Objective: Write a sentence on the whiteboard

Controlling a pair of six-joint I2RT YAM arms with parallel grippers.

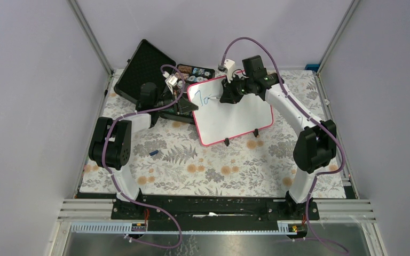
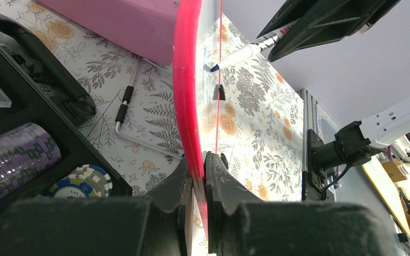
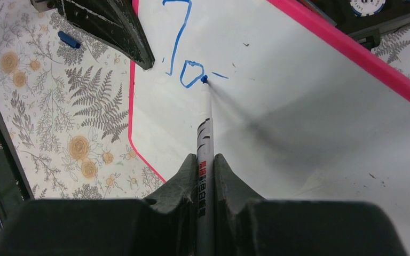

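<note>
Right gripper (image 3: 205, 160) is clenched on the marker (image 3: 206, 122), tip touching the whiteboard (image 1: 240, 114) near its upper-left corner, just right of the blue strokes (image 3: 184, 53). Left gripper (image 2: 200, 168) is clamped on the whiteboard's left frame edge. The blank area runs along the whiteboard's long axis, away from the left gripper, so next strokes likely head that way.

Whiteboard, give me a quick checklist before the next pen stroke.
1. left gripper clamped on whiteboard frame: ok.
2. right gripper shut on marker: ok.
3. Marker's tip against the board: ok.
4. blue strokes showing ink: ok.
5. Bare board beyond the strokes: ok.
6. Board's feet resting on the table: cannot tell.
</note>
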